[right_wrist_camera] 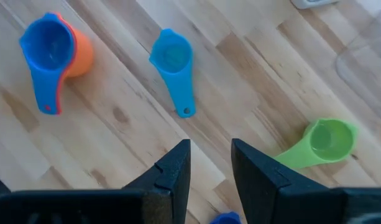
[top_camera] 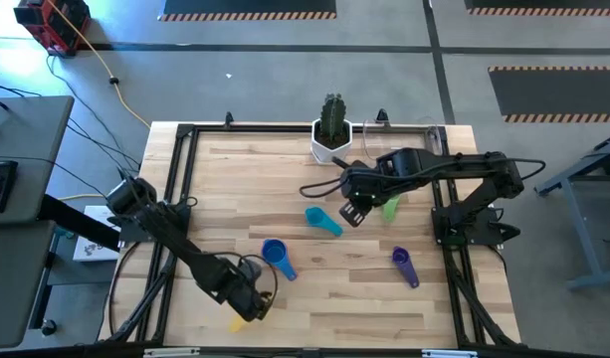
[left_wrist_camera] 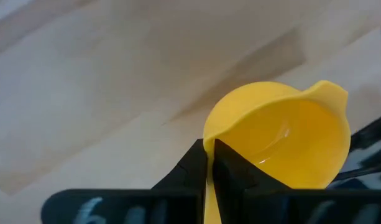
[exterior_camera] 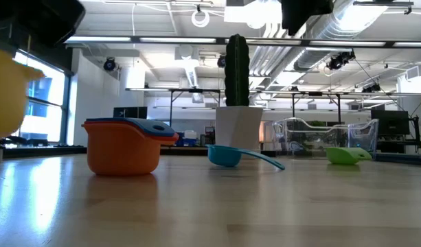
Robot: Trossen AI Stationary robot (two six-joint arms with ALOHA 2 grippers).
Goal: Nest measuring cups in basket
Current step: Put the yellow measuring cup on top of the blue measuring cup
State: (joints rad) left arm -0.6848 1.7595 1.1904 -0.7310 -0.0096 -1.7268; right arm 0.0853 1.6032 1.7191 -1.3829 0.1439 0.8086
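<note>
My left gripper (top_camera: pixel 253 306) is near the table's front edge, shut on the yellow measuring cup (left_wrist_camera: pixel 283 140), which also shows in the low view (exterior_camera: pixel 5 92). A blue cup (top_camera: pixel 275 252) sits nested in the orange cup (exterior_camera: pixel 122 147) at mid-table. The teal cup (top_camera: pixel 322 221), the green cup (top_camera: pixel 390 207) and the purple cup (top_camera: pixel 405 267) lie singly on the wood. The clear basket (exterior_camera: pixel 327 137) stands at the far edge, beside the cactus pot. My right gripper (top_camera: pixel 352 213) hangs open above the table between the teal and green cups, holding nothing. My left gripper pinches the yellow cup's handle (left_wrist_camera: pixel 209 147) between its two fingers, right where the handle joins the bowl's rim. The fingers come steeply from above. The bowl sticks out past the fingertips, its open side facing the wrist, and in the low view it hangs clear of the table.
A white pot with a cactus (top_camera: pixel 331 139) stands at the far edge, left of the basket. A black frame (top_camera: pixel 180 179) runs along the table's sides. Bare wood (top_camera: pixel 364 308) lies along the front right.
</note>
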